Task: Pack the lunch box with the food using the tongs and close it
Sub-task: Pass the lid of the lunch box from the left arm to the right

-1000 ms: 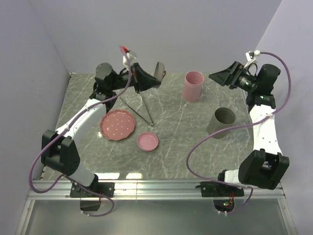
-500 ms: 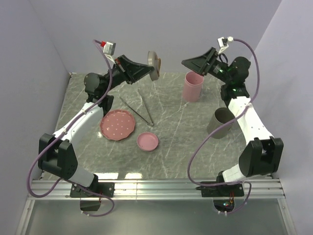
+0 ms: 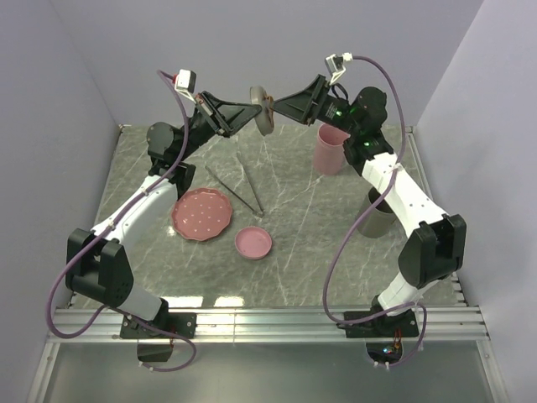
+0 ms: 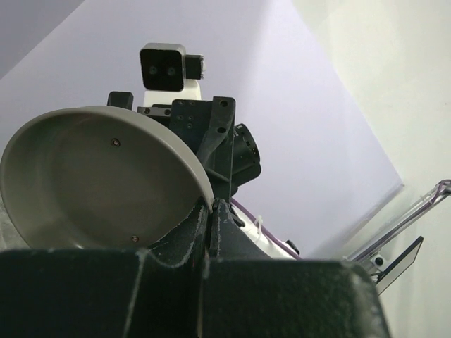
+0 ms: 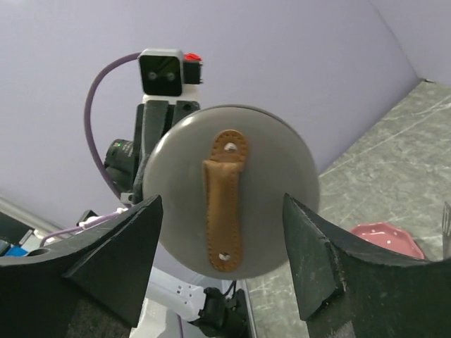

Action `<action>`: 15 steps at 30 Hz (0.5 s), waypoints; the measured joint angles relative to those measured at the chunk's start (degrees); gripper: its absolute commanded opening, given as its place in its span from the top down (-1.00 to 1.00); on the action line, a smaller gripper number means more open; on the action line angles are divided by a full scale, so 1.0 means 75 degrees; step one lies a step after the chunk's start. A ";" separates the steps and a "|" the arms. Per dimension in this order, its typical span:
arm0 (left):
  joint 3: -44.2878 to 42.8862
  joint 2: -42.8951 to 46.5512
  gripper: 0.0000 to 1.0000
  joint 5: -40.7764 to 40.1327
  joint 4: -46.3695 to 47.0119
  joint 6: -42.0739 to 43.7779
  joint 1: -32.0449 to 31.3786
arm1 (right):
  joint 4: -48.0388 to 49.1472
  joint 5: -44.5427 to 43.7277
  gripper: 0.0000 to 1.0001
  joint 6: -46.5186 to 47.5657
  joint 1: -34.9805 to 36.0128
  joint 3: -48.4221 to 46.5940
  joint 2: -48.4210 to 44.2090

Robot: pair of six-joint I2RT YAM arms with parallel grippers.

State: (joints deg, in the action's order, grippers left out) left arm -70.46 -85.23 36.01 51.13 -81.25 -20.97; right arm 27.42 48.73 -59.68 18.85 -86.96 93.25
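Observation:
A grey round lid (image 3: pixel 262 110) with a brown leather strap (image 5: pixel 224 198) hangs on edge in the air at the back of the table. My left gripper (image 3: pixel 250 114) is shut on its rim, fingertips (image 4: pixel 210 208) pinched beside the hollow underside (image 4: pixel 91 176). From the right, my right gripper (image 3: pixel 278 104) faces the strap side. It is open, a finger (image 5: pixel 118 255) on either side of the strap. The silver tongs (image 3: pixel 238 186) lie on the table below. A grey round container (image 3: pixel 383 209) and a pink one (image 3: pixel 331 149) stand at the right. No food shows.
A pink plate (image 3: pixel 202 213) and a small pink dish (image 3: pixel 253 243) lie left of the centre, close to the tongs. The right arm (image 3: pixel 403 197) reaches over the grey container. Lilac walls close in the back and both sides.
The right arm has swung from the far right across to the lid, its jaws narrowing a little. The left arm has lifted the lid a little higher.

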 measured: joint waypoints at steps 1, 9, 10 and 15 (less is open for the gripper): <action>0.0000 -0.0006 0.99 -0.0015 0.0000 -0.0044 0.0000 | -0.0070 -0.0029 -0.49 0.0070 0.0064 -0.0052 0.0000; 0.0000 -0.0015 0.99 -0.0076 0.0012 -0.0149 0.0026 | -0.0510 -0.0318 -0.07 0.0554 0.0388 -0.0440 0.0015; 0.0000 -0.0015 0.99 -0.0079 0.0017 -0.0154 0.0035 | -0.0557 -0.0344 0.07 0.0577 0.0388 -0.0472 0.0023; 0.0000 -0.0015 0.99 -0.0102 0.0032 -0.0154 0.0035 | -0.0813 -0.0469 0.62 0.0758 0.0382 -0.0507 0.0134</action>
State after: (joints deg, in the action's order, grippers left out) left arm -70.46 -85.34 35.24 51.37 -82.41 -20.71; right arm 21.32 45.21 -54.00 21.71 -90.76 94.26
